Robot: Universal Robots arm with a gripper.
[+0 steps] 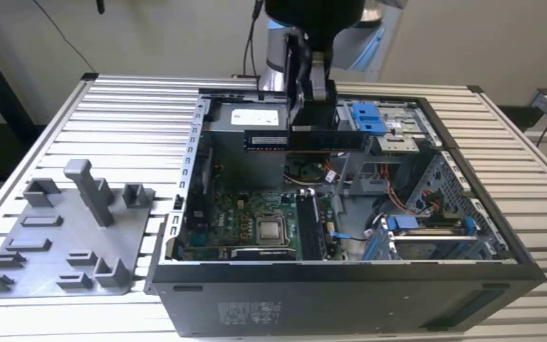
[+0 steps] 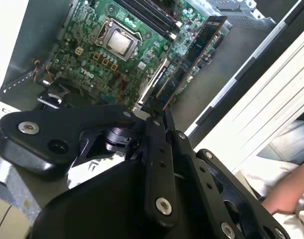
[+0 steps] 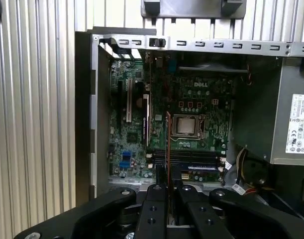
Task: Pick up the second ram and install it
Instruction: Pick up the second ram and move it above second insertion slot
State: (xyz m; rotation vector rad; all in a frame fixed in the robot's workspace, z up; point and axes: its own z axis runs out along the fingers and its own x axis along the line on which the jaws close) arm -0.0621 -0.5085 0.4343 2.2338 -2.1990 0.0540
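Observation:
The second ram [image 1: 304,140], a long dark-blue stick, hangs level above the open computer case [image 1: 350,285], over its back half. My gripper [image 1: 313,130] is shut on its upper edge near the middle. In the second wrist view the ram [image 2: 194,55] sticks out from the fingertips [image 2: 156,119] over the green motherboard [image 2: 87,64]. Seen edge-on in the first wrist view, the ram [image 3: 168,149] is a thin line above the dark memory slots [image 3: 191,159] beside the silver chip [image 3: 185,125].
A grey tray with upright posts [image 1: 65,235] lies on the slatted table at the exterior view's left. Inside the case are blue drive brackets [image 1: 369,117], cables [image 1: 397,192] and a power supply [image 3: 291,119]. A person's hand [image 2: 286,194] rests beyond the case wall.

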